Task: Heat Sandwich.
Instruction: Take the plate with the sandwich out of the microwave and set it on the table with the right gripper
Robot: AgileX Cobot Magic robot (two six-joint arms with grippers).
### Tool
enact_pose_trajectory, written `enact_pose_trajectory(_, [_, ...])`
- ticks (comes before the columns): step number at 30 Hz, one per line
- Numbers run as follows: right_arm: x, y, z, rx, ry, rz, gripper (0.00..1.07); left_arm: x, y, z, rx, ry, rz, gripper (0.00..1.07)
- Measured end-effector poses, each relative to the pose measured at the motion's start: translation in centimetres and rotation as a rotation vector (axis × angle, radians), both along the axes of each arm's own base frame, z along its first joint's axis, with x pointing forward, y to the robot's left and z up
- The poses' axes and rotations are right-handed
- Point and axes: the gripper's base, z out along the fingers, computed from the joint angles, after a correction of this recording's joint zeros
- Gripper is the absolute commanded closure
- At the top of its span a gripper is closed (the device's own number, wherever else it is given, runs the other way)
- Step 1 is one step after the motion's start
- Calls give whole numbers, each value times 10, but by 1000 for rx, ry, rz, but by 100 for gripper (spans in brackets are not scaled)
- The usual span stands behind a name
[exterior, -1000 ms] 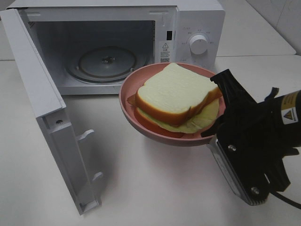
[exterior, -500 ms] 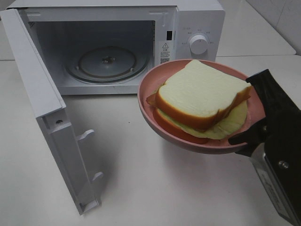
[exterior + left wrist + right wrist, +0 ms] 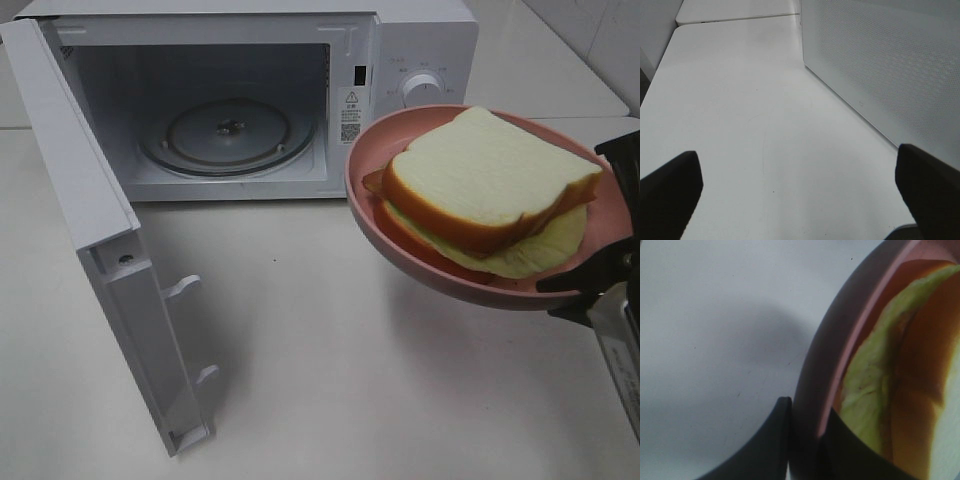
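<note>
One plate (image 3: 375,170) is carrying the sandwich (image 3: 490,190), and the right gripper (image 3: 805,440) is pinching the plate's rim with its jaws clenched, one jaw outside the rim and one inside. Gripping the rim is keeping the jaws off the bread; the plate is hanging in the air in front of the microwave (image 3: 420,40), tilted, with its lower edge away from the oven opening. The sandwich is lying across the plate's middle, its filling showing beside the inner jaw in the right wrist view.

The microwave door (image 3: 90,230) is standing wide open on the left, so the cavity and the glass turntable (image 3: 228,132) are lying exposed. The plate is currently sitting in front of the control panel and dial (image 3: 420,88), to the right of the opening, so a leftward shift is likely needed before insertion. The tilt is posing a sliding risk.

The left gripper (image 3: 800,200) is hovering over bare tabletop (image 3: 740,100) beside the oven's perforated wall, jaws released, holding nothing.
</note>
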Motion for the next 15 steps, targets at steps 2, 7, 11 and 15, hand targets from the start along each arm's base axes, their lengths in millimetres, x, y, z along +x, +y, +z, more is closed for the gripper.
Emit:
enact_pose_trajectory(2, [0, -3, 0, -8, 10, -33, 107, 0, 0, 0, 0, 0, 0, 5])
enact_pose_trajectory(7, [1, -10, -1, -26, 25, -135, 107, 0, 0, 0, 0, 0, 0, 5])
enact_pose_trajectory(11, [2, -15, 0, -29, 11, -215, 107, 0, 0, 0, 0, 0, 0, 5])
enact_pose_trajectory(15, [5, -21, 1, -39, -16, -298, 107, 0, 0, 0, 0, 0, 0, 5])
